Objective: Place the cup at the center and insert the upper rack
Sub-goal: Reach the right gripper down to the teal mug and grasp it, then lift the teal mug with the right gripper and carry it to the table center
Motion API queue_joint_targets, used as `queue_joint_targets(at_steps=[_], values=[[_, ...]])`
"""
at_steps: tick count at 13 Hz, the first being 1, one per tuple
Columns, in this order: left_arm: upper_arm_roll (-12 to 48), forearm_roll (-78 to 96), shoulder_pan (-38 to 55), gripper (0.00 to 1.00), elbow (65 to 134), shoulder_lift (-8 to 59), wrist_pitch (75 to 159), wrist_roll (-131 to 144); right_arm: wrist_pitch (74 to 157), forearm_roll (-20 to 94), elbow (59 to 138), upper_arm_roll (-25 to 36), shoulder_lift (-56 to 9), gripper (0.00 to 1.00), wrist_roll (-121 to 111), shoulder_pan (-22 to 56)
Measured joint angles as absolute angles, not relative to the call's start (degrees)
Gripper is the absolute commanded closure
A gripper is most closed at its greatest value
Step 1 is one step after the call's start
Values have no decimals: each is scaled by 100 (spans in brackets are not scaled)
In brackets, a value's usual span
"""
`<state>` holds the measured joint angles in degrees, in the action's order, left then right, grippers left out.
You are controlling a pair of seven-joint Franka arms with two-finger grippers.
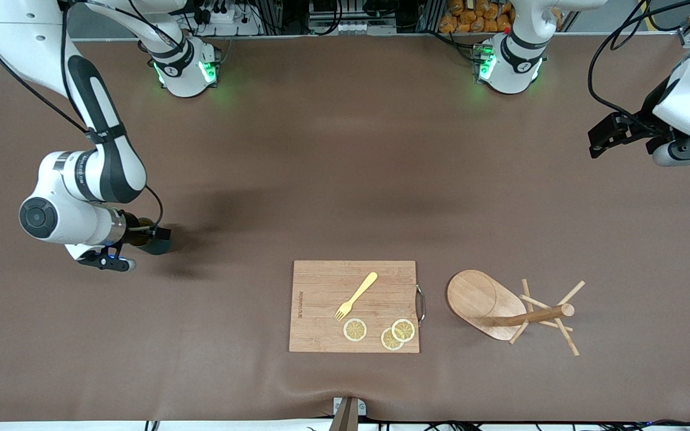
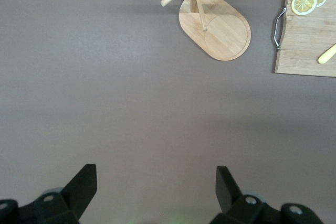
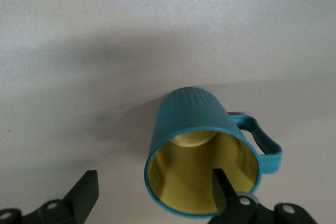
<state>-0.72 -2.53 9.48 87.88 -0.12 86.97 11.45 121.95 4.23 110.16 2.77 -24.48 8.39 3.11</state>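
Right wrist view showed my right gripper (image 3: 152, 192) with fingers apart, one finger inside the cup (image 3: 205, 156) on the surface (image 1: 261, 167). My left gripper (image 2: 156, 187) waited, fingers apart, well apart from the upper rack (image 2: 215, 30).

Cup (image 1: 154, 238) mostly hidden under right end effector (image 1: 135, 234).

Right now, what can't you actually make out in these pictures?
Cup: front view, mostly covered by the right gripper, open astride its wall.
Upper rack: left wrist view, peg tips cut off by the edge.
Cutting board print: front view, too small to read.
Left gripper, waiting over the left arm's end: front view, arm cut by edge.
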Motion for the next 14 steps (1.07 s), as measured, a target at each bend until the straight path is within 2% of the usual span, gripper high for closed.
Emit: queue_joint_targets(at_steps=[1,3,5,14], values=[[-72,-253,948,0,8788,-12,8697,1145,12252,423,11016,277,-2482,55,839,311],[-72,-253,948,0,8787,-12,8697,1145,12294,424,11016,283,-2497,85,840,309],[-72,-253,948,0,8787,-12,8697,1145,12311,425,11015,290,-2497,100,841,306],[-76,-253,948,0,8787,-12,8697,1145,12312,433,10981,282,-2493,100,973,301]])
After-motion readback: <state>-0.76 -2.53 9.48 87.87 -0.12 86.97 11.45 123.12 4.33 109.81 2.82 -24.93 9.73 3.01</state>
